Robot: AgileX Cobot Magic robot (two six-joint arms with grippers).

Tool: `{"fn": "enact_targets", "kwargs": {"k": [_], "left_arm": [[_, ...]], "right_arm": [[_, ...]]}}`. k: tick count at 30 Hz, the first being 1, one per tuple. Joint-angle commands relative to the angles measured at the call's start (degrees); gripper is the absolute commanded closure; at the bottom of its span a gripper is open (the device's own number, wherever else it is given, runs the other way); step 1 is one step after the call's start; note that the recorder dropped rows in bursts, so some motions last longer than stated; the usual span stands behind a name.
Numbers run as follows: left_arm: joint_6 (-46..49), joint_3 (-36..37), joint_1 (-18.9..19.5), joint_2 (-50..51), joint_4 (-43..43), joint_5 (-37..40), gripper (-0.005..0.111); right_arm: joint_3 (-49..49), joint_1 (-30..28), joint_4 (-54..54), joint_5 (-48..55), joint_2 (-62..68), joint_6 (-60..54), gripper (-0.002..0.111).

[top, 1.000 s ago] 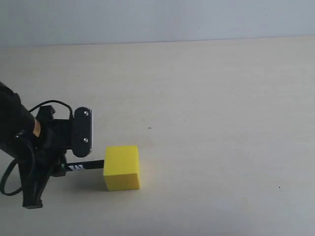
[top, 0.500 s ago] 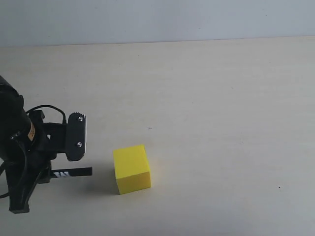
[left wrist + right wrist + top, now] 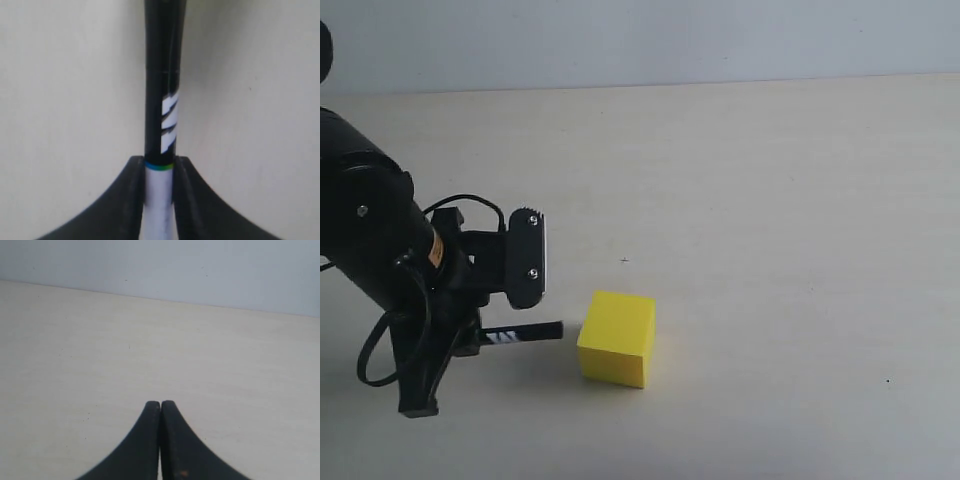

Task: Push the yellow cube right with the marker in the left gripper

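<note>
The yellow cube (image 3: 616, 338) rests on the table, turned slightly so one corner faces the camera. My left gripper (image 3: 473, 336) stands to its left, shut on the marker (image 3: 525, 333). The marker lies level and points right at the cube's left face, with a narrow gap showing between its black tip and the cube. In the left wrist view the jaws of the left gripper (image 3: 159, 162) clamp the white barrel of the marker (image 3: 162, 100), and the cube is out of that picture. My right gripper (image 3: 160, 404) is shut on nothing and is out of the exterior view.
The pale table (image 3: 770, 200) runs back to a light wall (image 3: 640, 40). Black cables (image 3: 380, 355) loop below the left arm. Nothing else stands on the surface near the cube.
The cube has slid right and turned a little. My left gripper drew back left half a second ago and has since come right again, higher in view, with the marker.
</note>
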State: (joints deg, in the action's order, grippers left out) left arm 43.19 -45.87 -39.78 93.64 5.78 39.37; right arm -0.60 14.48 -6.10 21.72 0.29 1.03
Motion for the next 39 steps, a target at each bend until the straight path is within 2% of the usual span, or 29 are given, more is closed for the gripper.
{"fn": "enact_targets", "kwargs": {"k": [1,6,12,21,28,34,39], "left_arm": [[-1.0,-0.3,0.7,0.0,0.6,4.9,0.107],[-1.0,-0.3,-0.7,0.0,-0.4,3.7,0.107],[-0.4,-1.5,-6.8,0.0,-0.6,-3.1,0.107],[-2.1,-3.4,-5.9,0.0,0.6,5.5,0.107],[-2.8,-3.4,-5.9,0.1,0.6,4.3,0.107],[-3.2,-4.0,-5.9,2.0,-1.8,-3.8,0.107],[-3.2,-5.6,-6.0,4.3,-1.2,-1.7,0.107]], "right_arm": [[0.1,-0.3,-0.1,-0.7,-0.3,-0.4,0.108],[0.1,-0.3,-0.1,-0.7,-0.3,-0.4,0.108],[0.1,-0.3,-0.1,-0.7,-0.3,-0.4,0.108],[0.1,-0.3,-0.1,-0.7,-0.3,-0.4,0.108],[0.1,-0.3,-0.1,-0.7,-0.3,-0.4,0.108],[0.1,-0.3,-0.1,-0.7,-0.3,-0.4,0.108],[0.1,-0.3,-0.1,-0.7,-0.3,-0.4,0.108]]}}
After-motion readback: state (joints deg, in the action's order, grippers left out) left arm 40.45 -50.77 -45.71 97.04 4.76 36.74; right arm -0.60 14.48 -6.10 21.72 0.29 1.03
